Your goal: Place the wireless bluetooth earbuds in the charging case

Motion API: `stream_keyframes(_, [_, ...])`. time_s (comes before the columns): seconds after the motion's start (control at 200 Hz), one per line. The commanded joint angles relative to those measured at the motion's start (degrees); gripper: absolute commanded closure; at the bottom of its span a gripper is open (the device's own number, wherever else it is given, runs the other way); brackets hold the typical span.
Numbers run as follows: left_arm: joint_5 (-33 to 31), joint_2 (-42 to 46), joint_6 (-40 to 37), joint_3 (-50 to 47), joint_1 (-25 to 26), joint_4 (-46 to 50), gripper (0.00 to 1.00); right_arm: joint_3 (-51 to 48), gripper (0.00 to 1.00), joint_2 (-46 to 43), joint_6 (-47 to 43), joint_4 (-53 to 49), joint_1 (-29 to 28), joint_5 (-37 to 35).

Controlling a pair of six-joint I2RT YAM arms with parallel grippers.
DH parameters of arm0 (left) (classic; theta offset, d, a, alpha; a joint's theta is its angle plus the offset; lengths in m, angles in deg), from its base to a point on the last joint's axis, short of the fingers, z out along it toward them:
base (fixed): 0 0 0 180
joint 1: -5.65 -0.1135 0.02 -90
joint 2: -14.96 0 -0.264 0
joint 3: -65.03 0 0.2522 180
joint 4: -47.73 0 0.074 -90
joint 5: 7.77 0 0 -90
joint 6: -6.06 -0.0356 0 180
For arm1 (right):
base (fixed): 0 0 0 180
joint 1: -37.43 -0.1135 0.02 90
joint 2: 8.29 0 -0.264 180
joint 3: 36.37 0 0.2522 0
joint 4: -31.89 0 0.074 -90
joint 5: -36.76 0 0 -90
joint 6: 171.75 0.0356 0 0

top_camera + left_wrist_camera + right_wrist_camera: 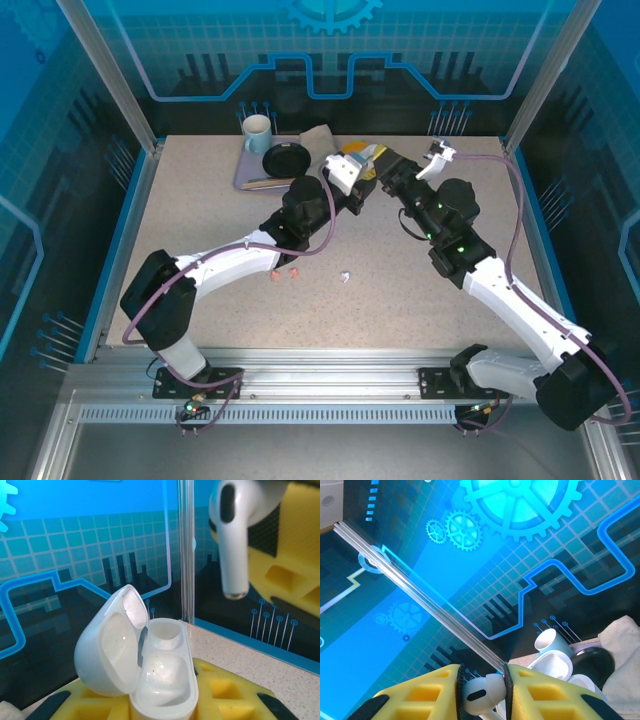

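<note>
An open white charging case (162, 680) stands upright between the yellow fingers (235, 700) of my left gripper (165, 702), which is shut on it. Its lid (107, 650) hangs open to the left and both sockets are empty. A white earbud (232, 535) hangs stem-down above and to the right of the case, apart from it. My right gripper (482, 694) is shut on that earbud (480, 697). Both grippers (352, 170) (380, 168) meet at the back middle of the table. Two salmon-pink earbuds (284, 274) and another white earbud (344, 276) lie on the table.
A tray (243, 176) at the back left carries a pale cup (257, 130), a black bowl (288, 160) and a folded cloth (316, 135). The cup (550, 642) and bowl (592, 662) stand to the left of the case. Printed blue panels close the back and sides.
</note>
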Motion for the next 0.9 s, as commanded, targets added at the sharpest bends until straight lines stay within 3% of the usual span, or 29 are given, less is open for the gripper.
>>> stream_keyframes(0.0, [-0.8, 0.3, 2.2, 2.3, 0.4, -2.9, 1.0, -1.0, 0.73, 0.8, 1.2, 4.4, -1.0, -1.7])
stream_keyframes(0.89, [1.8, 1.0, 6.8, 2.3, 0.5, -2.4, 1.0, -0.6, 0.74, 4.8, 3.3, 6.0, -1.8, -0.7])
